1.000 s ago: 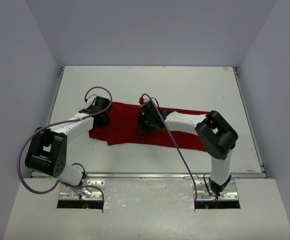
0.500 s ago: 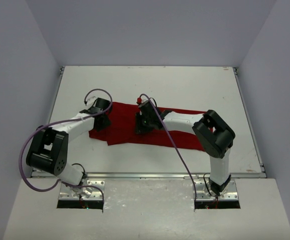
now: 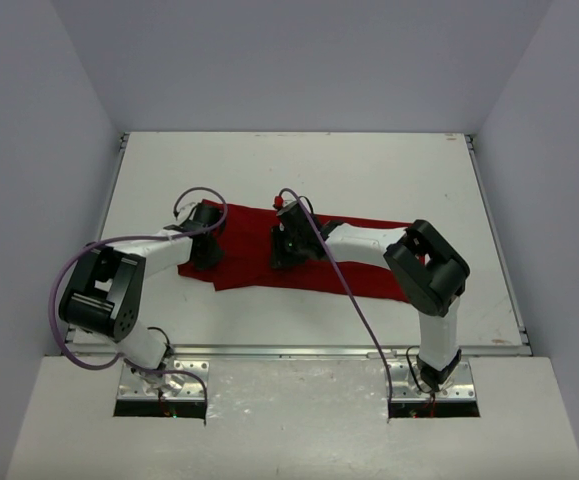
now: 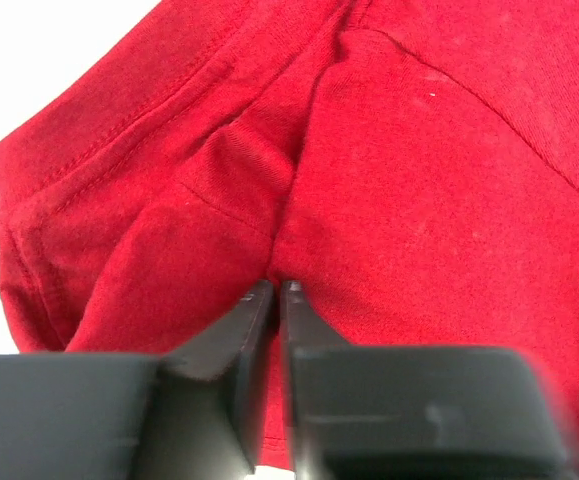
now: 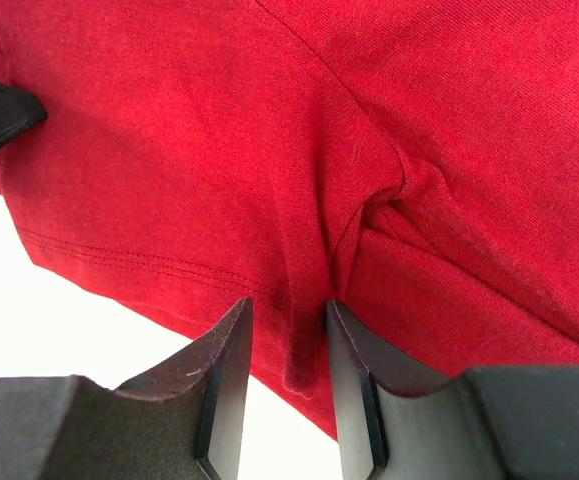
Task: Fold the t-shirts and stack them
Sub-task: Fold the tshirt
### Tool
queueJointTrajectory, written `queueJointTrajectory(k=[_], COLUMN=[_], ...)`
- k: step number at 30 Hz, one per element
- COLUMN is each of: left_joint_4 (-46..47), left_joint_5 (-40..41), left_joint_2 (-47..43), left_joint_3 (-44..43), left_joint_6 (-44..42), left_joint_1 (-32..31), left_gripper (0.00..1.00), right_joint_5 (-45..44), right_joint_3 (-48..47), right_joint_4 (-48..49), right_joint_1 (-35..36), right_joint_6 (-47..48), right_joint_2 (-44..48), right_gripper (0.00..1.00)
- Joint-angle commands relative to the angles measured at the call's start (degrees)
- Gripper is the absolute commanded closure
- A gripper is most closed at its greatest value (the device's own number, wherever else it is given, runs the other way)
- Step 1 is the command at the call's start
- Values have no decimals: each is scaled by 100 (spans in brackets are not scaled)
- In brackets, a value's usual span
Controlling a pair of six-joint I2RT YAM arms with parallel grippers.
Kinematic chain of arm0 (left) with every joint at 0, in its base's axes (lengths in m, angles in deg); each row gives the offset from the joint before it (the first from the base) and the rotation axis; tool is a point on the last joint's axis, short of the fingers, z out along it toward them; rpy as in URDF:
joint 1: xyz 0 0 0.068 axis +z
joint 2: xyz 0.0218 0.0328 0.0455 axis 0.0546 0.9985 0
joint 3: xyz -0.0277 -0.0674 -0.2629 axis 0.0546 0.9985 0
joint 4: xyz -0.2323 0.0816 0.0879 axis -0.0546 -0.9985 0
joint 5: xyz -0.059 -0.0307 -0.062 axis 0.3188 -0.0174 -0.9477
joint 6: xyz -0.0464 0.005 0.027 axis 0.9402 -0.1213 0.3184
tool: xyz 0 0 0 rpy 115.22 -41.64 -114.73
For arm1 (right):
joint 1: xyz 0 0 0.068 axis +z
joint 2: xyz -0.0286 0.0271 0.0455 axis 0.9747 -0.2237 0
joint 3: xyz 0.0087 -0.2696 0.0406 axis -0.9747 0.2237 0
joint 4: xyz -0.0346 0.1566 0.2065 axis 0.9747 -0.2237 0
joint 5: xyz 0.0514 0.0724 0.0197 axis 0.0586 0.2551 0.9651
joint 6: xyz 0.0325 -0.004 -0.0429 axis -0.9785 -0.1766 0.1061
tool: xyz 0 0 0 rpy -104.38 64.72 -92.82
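From above, the dark red t-shirt (image 3: 249,258) lay spread in a long, rumpled band across the middle of the smooth white table (image 3: 369,170), its front edge uneven and angled. The left gripper (image 3: 204,250) pressed down on the cloth's left end, and the right gripper (image 3: 287,245) sat on it near the centre. A glossy purple cable (image 3: 74,275) looped off the left arm.

At the left wrist, the 2 black, matte fingers of the left gripper (image 4: 276,292) stood almost together, nipping a thin crease of the soft knit t-shirt (image 4: 419,180). Folds fanned upward from that pinch. A curved hem with a double row of stitching ran along the cloth's upper left edge, with bare white table (image 4: 29,60) beyond it.

At the right wrist, the right gripper (image 5: 287,320) was partly open around a raised, rounded ridge of the t-shirt (image 5: 419,120), the fabric puckering into a small pocket just above the wedge-shaped fingers. A stitched hem crossed the lower left, beside white table (image 5: 79,330).
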Motion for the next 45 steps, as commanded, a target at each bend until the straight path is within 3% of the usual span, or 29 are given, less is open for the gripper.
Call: queueJointTrajectory(k=[1,11,12,15,32,37,40,41,45], left_joint_4=[252,94,25,-142,-354,-293,-284,-292,-380], left_joint_5=[-6,178,205,372,548,557,592,609,680], left_joint_2=[0,-254,-281,-404,-96,0,114,141,36], left_joint_3=[2,-191,-252,-410,-956,-921,-956,-974,-1070], left_joint_6=[-12,-47,-47,-91,-179,-223,-232,-223,-223], left_joint_1=[81,81,81,81,116,125,134,134,134], left_gripper=[96,100,100,100,96,92,93,92,83], right_joint_5=[-6,-85,-59,99,170,126,108,82,-67], right_joint_3=[17,34,34,8,87,192,324,359,430], right_joint_4=[161,108,117,161,240,293,381,390,337], right_joint_1=[-6,-15,-15,-15,-15,-15,-6,-6,-6], right_joint_6=[-20,16,24,24,-81,-134,-169,-169,-90], right_joint_2=[208,226,234,217,129,129,164,190,383], right_gripper=[63,66,81,99,99,96,90,80,61])
